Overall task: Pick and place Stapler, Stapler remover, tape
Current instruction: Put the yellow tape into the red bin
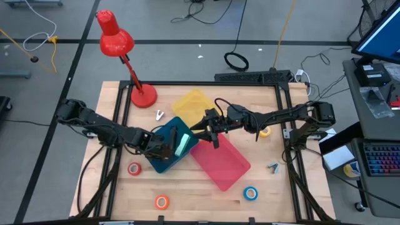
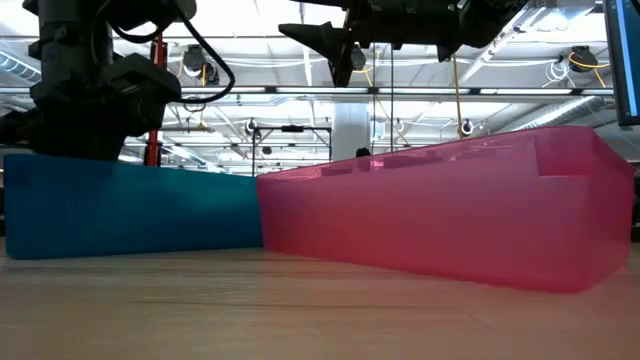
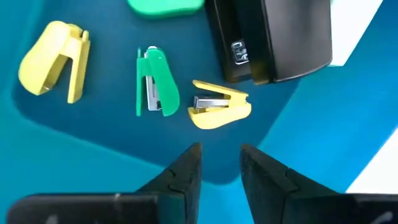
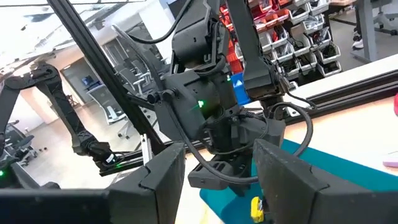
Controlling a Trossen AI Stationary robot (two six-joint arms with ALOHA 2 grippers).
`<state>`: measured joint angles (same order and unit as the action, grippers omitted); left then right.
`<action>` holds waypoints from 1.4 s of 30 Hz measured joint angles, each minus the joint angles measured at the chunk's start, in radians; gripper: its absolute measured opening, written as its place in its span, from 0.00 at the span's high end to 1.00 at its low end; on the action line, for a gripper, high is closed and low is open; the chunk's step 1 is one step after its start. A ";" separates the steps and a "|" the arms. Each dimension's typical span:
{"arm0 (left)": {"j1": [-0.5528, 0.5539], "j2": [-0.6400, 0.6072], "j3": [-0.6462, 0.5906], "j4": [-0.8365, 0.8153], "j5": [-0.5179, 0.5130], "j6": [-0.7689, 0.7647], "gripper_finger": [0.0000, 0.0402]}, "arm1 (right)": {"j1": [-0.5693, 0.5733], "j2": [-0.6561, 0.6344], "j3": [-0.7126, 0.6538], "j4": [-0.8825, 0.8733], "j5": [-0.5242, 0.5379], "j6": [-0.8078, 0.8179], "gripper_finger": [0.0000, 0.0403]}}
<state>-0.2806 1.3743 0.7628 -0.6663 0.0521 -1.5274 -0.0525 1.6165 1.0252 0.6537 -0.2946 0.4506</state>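
My left gripper (image 1: 166,147) (image 3: 219,154) hovers open, fingers pointing down, over the blue tray (image 1: 164,164). On the tray floor lie a black stapler (image 3: 273,37), a green stapler (image 3: 152,88), a small yellow stapler (image 3: 221,106) and a bigger yellow one (image 3: 53,59). My right gripper (image 1: 204,129) (image 4: 216,158) hangs open and empty above the seam between the blue tray and the pink tray (image 1: 222,164). Tape rolls lie flat on the table: red (image 1: 134,168), orange (image 1: 162,201), blue (image 1: 250,193), yellow (image 1: 265,132). A staple remover (image 1: 159,115) lies near the lamp, another (image 1: 273,167) right of the pink tray.
A yellow tray (image 1: 194,103) sits behind the other two trays. A red desk lamp (image 1: 142,95) stands at the table's far left. A pale green object (image 1: 182,144) lies in the blue tray. In the low view the blue tray's wall (image 2: 130,210) and the pink tray's wall (image 2: 450,210) fill the front.
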 joint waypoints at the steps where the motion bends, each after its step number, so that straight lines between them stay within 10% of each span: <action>1: 0.001 0.000 0.000 0.002 0.000 0.005 0.72 | 0.000 0.000 0.000 0.000 -0.004 -0.002 0.54; 10: -0.010 -0.073 0.000 0.024 -0.069 0.040 0.72 | -0.046 -0.112 0.001 -0.451 -0.144 -0.163 0.57; 24: -0.036 -0.269 0.000 0.173 -0.466 0.257 0.72 | -0.073 -0.431 0.000 -1.499 0.357 -0.216 0.58; 33: -0.027 -0.289 0.002 0.346 -0.570 0.453 0.72 | -0.058 -0.455 0.000 -1.994 0.190 -0.069 0.58; 42: -0.001 -0.289 0.000 0.356 -0.630 0.543 0.72 | 0.076 -0.494 -0.009 -2.132 0.158 -0.153 0.58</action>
<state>-0.2818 1.0855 0.7628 -0.3102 -0.5779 -0.9843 0.0239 1.1223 1.0161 -1.4786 -0.1363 0.2975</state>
